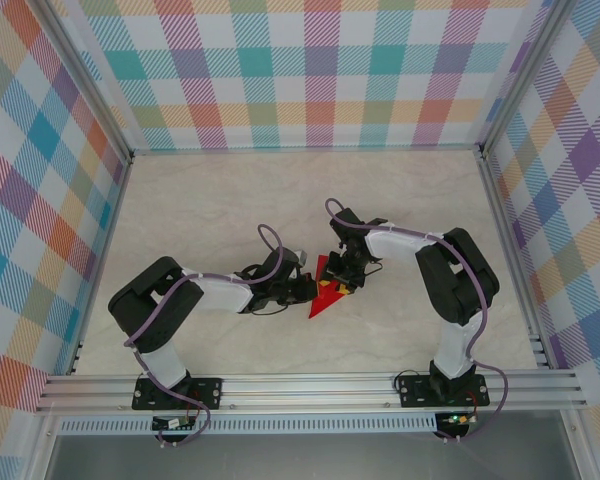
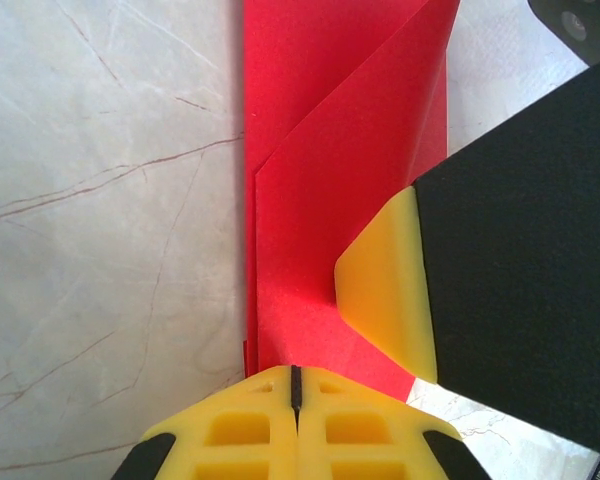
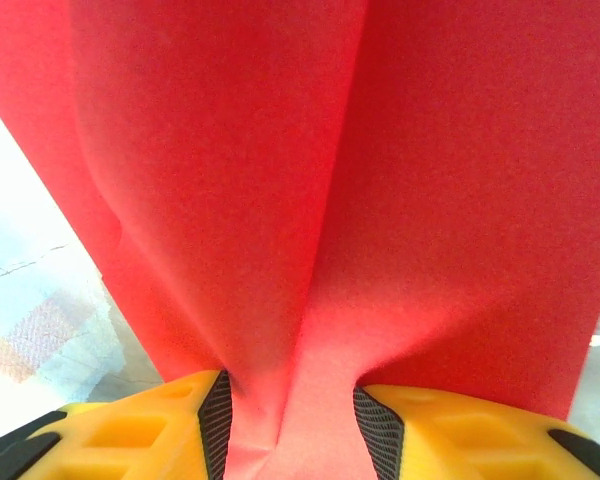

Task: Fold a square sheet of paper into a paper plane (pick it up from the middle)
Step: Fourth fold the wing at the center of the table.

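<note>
Marble tabletop (image 1: pixel 230 200): left gripper (image 2: pixel 294 385) pressed together on folded red paper (image 2: pixel 330 200), right gripper (image 3: pixel 290 420) part open around it.

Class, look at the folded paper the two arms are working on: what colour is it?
The folded paper is plain bright red, clearest in the left wrist view.

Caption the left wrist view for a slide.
Left gripper shut on the folded red paper on the marble table, right gripper's finger pressing the fold.
</note>
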Controlling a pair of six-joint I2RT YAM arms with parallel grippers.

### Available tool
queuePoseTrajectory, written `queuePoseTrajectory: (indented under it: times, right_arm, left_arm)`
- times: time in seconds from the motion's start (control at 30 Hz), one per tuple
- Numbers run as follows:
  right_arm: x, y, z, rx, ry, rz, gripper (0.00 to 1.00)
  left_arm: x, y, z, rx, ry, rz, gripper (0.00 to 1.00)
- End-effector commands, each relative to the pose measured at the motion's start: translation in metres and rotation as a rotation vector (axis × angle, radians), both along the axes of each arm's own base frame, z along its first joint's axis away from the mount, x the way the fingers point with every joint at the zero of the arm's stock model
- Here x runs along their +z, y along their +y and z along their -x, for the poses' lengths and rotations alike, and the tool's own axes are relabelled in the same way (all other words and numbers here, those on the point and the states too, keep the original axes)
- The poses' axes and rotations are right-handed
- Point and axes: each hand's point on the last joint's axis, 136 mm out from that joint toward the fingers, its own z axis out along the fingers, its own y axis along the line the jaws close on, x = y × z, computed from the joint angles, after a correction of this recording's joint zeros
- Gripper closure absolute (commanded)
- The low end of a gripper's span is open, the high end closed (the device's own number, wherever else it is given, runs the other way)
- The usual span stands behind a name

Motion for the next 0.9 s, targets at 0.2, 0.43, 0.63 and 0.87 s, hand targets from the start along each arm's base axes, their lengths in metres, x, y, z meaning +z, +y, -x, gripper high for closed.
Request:
queuePoseTrajectory:
  times: [0.2, 0.43, 0.63, 0.87]
  right_arm:
    - [-0.079, -0.035, 0.037, 0.042, 0.120, 0.192, 0.58]
    - [-0.047, -0.017, 0.020, 0.037, 0.028, 0.099, 0.58]
    - [0.010, 0.003, -0.004, 0.036, -0.137, -0.032, 0.56]
    - [0.060, 0.016, -0.011, 0.095, -0.307, -0.174, 0.63]
  left_arm:
    - [-0.014, 0.004, 0.002, 0.006, 0.052, -0.040, 0.99]
    - [-0.026, 0.012, 0.010, 0.003, 0.102, -0.089, 1.00]
    - [-0.035, 0.020, 0.016, 0.008, 0.135, -0.135, 1.00]
    - [-0.045, 0.024, 0.020, 0.012, 0.171, -0.172, 1.00]
